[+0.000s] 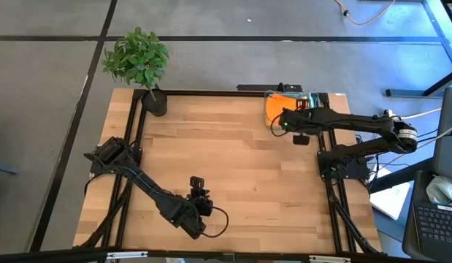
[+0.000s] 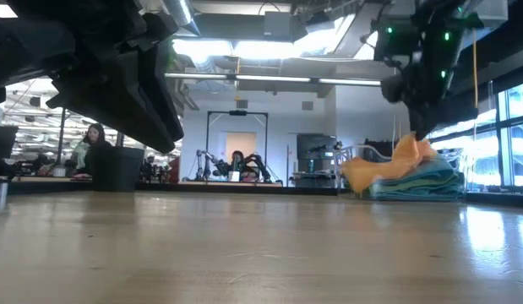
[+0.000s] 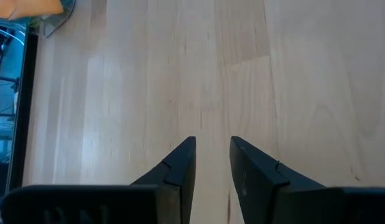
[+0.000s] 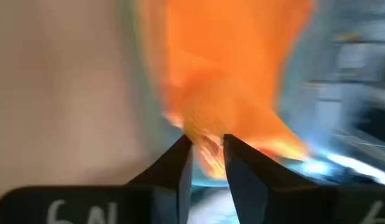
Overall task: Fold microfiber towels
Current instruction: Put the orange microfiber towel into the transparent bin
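I have a pale wooden table point(image 1: 233, 175) with a black frame, standing on a grey floor, and a small potted plant point(image 1: 142, 66) at its far left corner. Through the low camera I see an open workshop behind it, with a person point(image 2: 90, 145) seated at a desk well off to the left.

The towels sit in a pile at the far right corner of the table, inside a clear plastic bin point(image 2: 362, 154). The orange towel point(image 1: 278, 107) is on top, and beneath it in the low view I can make out a teal towel point(image 2: 422, 180); the rest of the stack I cannot tell apart.

My right gripper point(image 4: 208, 163) is over that corner, its two fingers parting at a bunch of the orange towel, which is pulled up into a peak above the pile.

My left gripper point(image 3: 212, 155) hovers over bare wood near the front edge, left of centre, with its fingers slightly parted and nothing between them.
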Robot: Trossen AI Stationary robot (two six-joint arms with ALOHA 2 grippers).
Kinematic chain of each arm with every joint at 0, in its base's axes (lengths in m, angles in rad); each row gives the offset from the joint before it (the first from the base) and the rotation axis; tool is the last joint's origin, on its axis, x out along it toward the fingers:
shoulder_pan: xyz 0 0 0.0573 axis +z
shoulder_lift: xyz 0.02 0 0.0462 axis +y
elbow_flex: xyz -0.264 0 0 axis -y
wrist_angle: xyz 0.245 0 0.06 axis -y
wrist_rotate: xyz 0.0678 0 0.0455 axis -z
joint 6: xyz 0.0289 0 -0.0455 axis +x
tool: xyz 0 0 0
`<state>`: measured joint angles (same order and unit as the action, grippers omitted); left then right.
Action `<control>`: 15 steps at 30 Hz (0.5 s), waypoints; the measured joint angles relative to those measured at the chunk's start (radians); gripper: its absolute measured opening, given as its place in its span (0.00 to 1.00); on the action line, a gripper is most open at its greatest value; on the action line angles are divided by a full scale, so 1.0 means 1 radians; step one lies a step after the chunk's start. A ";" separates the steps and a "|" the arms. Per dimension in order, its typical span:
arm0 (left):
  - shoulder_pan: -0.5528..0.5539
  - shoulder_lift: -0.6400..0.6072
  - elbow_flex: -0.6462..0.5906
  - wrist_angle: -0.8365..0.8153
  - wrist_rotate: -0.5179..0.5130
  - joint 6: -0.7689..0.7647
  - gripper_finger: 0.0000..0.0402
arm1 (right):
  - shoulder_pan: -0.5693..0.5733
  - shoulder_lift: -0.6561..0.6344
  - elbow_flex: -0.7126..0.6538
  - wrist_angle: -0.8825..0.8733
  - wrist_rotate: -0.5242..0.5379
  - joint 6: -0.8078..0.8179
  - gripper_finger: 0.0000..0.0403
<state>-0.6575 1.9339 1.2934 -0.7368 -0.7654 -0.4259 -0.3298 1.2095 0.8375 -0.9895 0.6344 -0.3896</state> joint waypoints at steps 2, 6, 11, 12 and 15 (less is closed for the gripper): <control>0.000 0.000 0.000 0.000 0.000 -0.005 0.23 | -0.019 0.000 0.059 -0.089 -0.160 0.105 0.24; 0.000 0.000 0.000 -0.001 0.001 -0.009 0.23 | -0.054 0.000 0.134 -0.230 -0.348 0.259 0.25; -0.003 0.000 0.000 -0.001 0.001 -0.009 0.23 | -0.058 0.000 0.215 -0.325 -0.315 0.410 0.25; -0.003 0.000 0.000 -0.001 0.001 -0.009 0.23 | -0.058 0.000 0.239 -0.335 -0.288 0.456 0.25; -0.003 0.000 0.000 -0.002 0.001 -0.009 0.23 | -0.076 -0.001 0.292 -0.371 -0.222 0.584 0.25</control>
<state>-0.6601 1.9339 1.2934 -0.7391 -0.7647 -0.4347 -0.4061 1.2087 1.1293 -1.3602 0.4126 0.1946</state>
